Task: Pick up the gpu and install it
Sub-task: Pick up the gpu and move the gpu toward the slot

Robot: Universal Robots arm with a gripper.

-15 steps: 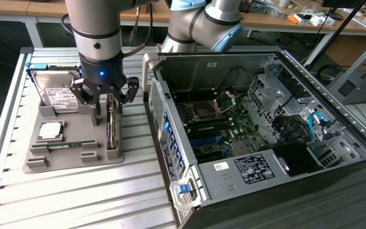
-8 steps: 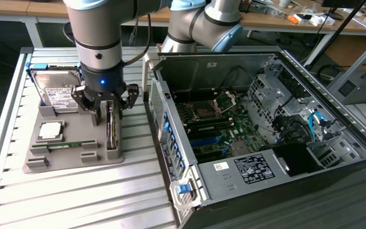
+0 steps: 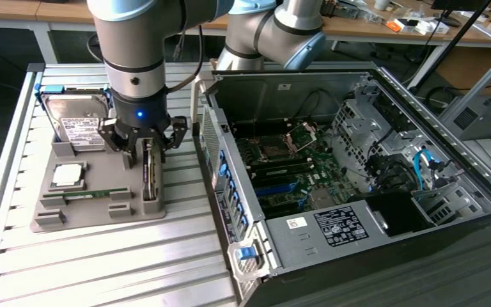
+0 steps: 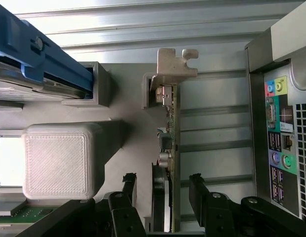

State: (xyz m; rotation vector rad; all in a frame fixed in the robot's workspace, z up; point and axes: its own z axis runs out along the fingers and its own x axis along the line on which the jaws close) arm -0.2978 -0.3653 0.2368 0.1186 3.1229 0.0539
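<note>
The gpu [image 3: 149, 174] stands edgewise, lengthwise alongside the case [image 3: 280, 256].

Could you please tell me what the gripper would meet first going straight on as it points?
Probably the gpu, upright in the holder; the open gripper straddles it, though depth is unclear.

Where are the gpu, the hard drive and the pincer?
gpu [image 4: 173, 123]: wrist view, on the board's edge facing the camera.
hard drive [image 3: 81, 129]: exterior view, on its white label.
pincer [image 3: 151, 150]: exterior view, midway between its open fingertips, which straddle the gpu.
</note>
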